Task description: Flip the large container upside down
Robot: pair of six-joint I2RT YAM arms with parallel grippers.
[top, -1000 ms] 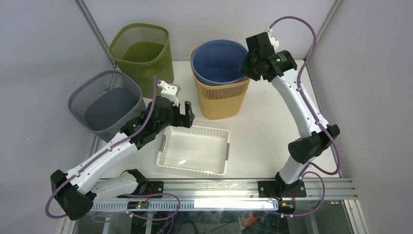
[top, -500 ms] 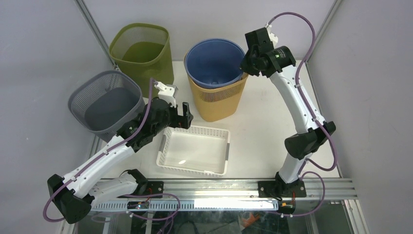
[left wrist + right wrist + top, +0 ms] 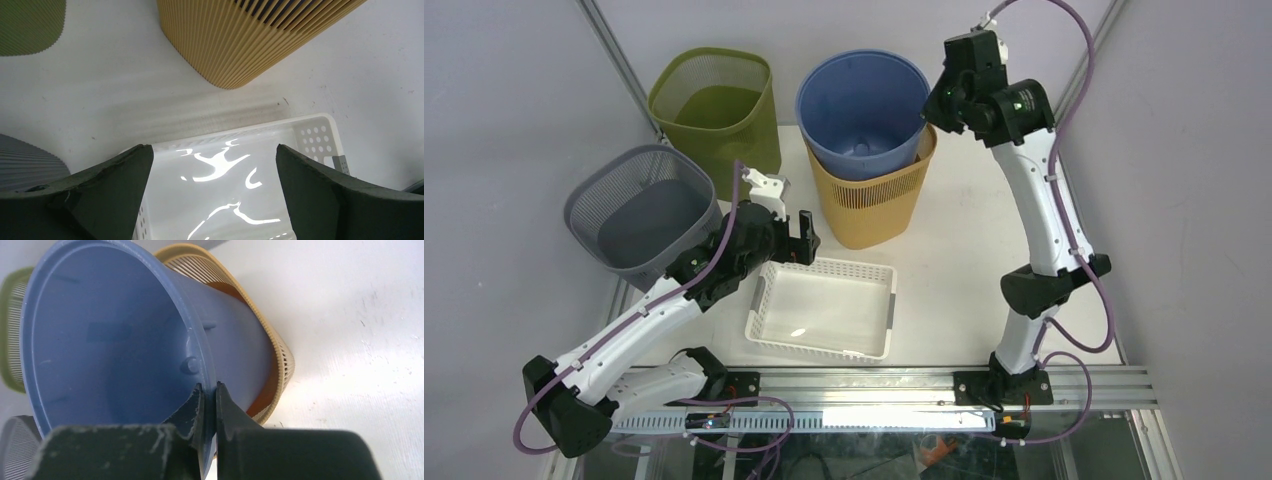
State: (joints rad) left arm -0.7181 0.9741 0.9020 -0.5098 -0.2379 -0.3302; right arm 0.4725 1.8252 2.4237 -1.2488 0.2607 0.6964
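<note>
In tan slatted basket [image 3: 869, 205]: blue bucket [image 3: 859, 110], tilted.

The blue container [image 3: 861, 105] tilts, partly inside the yellow basket [image 3: 871, 205].

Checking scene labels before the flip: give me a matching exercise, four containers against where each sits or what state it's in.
Things:
1 blue bucket
2 white tray
3 grey bin
4 green bin

Places or states:
A at the back, left of the yellow basket
B rim pinched by the right gripper, tilted in the yellow basket
C far edge below the open left gripper
D far left, beside the left arm

Pairs: 1-B, 2-C, 3-D, 4-A
</note>
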